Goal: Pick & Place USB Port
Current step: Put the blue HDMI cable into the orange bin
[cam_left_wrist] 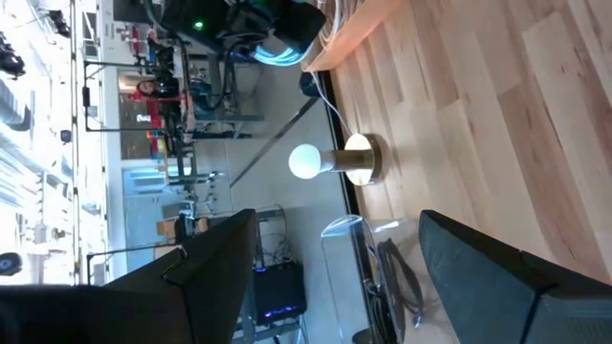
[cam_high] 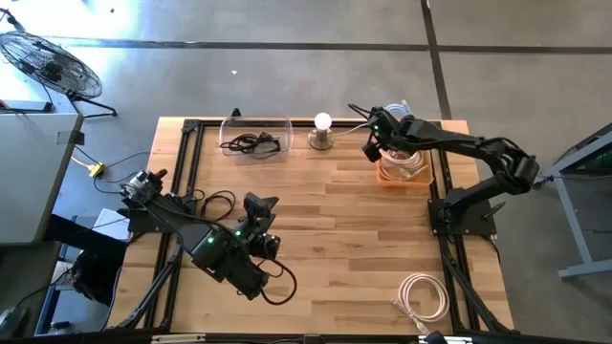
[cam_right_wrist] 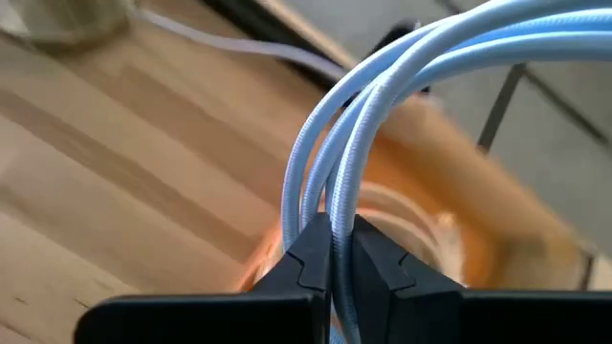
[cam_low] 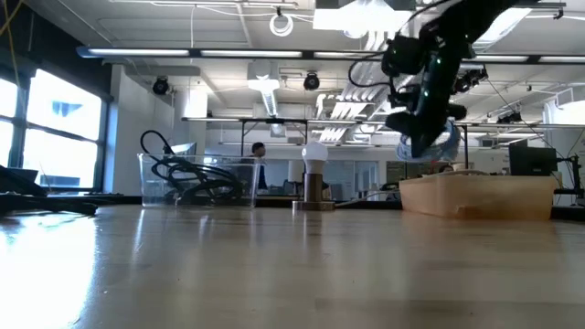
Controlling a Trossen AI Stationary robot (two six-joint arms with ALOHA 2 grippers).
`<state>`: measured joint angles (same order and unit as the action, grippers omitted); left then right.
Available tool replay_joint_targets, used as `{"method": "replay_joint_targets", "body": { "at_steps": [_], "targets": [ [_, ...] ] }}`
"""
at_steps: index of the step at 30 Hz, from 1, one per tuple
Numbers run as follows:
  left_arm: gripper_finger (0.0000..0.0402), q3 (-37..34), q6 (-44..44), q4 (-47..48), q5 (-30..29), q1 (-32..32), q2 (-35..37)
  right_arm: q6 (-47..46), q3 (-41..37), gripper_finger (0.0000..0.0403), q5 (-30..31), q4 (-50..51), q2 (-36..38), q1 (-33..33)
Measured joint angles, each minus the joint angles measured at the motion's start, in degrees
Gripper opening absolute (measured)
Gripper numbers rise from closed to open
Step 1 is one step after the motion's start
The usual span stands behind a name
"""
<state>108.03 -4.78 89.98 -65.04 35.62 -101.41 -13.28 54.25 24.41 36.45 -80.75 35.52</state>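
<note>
The pale cable (cam_right_wrist: 382, 105), pinched in the right hand (cam_right_wrist: 333, 250), should drop into the bin (cam_high: 402, 172); left hand (cam_left_wrist: 335, 258) waits wide.

Lit bulb lamp (cam_left_wrist: 335, 160) on the wooden table (cam_left_wrist: 497, 115), clear bin (cam_left_wrist: 368, 277) of dark cables beside it

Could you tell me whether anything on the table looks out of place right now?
One coiled white cable lies loose at the table's near right corner, outside both bins. Otherwise tidy: the right claw grips a light blue cable bundle above the tan tray.
</note>
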Motion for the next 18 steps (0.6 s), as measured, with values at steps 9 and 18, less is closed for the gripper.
{"method": "replay_joint_targets", "body": {
  "at_steps": [9, 18],
  "targets": [
    [0.0286, 0.0, -0.02, 0.02, 0.02, 0.0, 0.0, -3.85, -8.53, 0.0023, -6.85, -4.58, 0.02, 4.41],
    [0.0286, 0.0, -0.02, 0.03, -0.06, -0.02, 0.0, -4.06, -11.22, 0.0115, -0.45, -9.02, 0.08, 4.49]
  ]
}}
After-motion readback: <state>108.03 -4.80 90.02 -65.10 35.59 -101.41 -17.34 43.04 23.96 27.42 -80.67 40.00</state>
